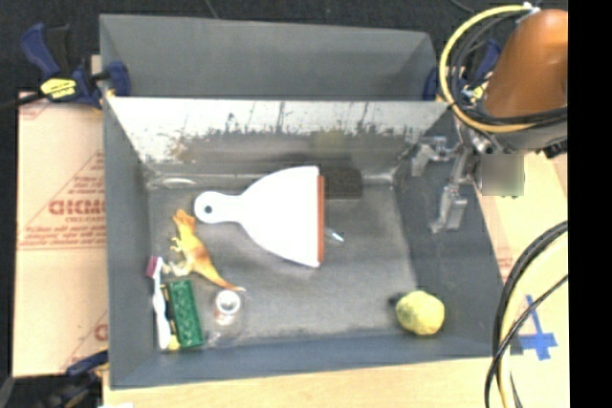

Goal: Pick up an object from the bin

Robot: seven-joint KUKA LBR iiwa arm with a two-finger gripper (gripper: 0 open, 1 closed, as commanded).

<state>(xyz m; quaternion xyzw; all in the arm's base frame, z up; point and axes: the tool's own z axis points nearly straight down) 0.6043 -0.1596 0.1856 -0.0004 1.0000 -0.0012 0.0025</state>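
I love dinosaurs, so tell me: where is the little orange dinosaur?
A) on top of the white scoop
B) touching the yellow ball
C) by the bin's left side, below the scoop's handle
C: the orange dinosaur lies by the left side of the bin, just below the handle of the white scoop, far from the yellow ball at the lower right.

Reaching in from the right edge of the view, bearing an orange cover (pixel 535 62) at the wrist; trailing yellow and black cables (pixel 457 62) in loops around that cover; pointing the metal gripper (pixel 448 205) downward, just below and to the left of the cover.
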